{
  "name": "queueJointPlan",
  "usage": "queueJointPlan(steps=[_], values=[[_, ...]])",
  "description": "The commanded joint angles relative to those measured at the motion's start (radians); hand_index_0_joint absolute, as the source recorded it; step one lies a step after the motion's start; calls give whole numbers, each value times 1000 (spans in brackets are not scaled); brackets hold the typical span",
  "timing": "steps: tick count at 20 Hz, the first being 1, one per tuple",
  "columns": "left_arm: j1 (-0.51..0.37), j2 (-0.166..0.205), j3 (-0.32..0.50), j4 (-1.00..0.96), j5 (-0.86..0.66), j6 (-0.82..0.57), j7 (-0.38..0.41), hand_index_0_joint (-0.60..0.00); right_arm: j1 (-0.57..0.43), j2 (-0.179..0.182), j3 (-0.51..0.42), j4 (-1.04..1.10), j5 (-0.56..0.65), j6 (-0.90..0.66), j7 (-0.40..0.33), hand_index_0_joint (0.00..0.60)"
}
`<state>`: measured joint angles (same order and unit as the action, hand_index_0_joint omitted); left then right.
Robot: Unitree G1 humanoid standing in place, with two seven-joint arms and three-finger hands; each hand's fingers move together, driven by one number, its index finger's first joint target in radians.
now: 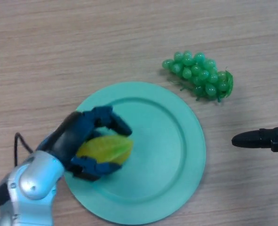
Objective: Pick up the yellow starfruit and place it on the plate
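Note:
The yellow starfruit point(108, 149) lies on its side over the left part of the green plate point(171, 146), and whether it touches the plate I cannot tell. My left hand point(77, 141) comes in from the lower left and is shut on the starfruit, fingers curled above it and thumb below. My right hand point(261, 139) shows at the right edge, off the plate, with a straight finger pointing left and nothing in it.
A bunch of green grapes point(201, 74) lies on the wooden table point(59, 52) just beyond the plate's upper right rim.

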<state>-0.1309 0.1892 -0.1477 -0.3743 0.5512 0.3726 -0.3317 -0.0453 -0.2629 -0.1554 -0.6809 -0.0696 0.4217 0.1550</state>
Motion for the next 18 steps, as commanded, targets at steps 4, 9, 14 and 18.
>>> queueJointPlan(steps=[4,9,14,18], values=[[-47,18,68,8,-34,-201,149,-150,-21,-28,-53,-48,-11,-130,-25,0],[-55,29,87,41,-21,-291,199,0,-13,-22,-48,-46,-16,-136,-26,0],[-75,40,140,-13,-119,-344,226,0,-38,-24,-20,-39,-33,-112,-23,0],[-89,103,264,16,-330,-546,314,0,-71,-29,-17,-22,0,-127,-28,0]])
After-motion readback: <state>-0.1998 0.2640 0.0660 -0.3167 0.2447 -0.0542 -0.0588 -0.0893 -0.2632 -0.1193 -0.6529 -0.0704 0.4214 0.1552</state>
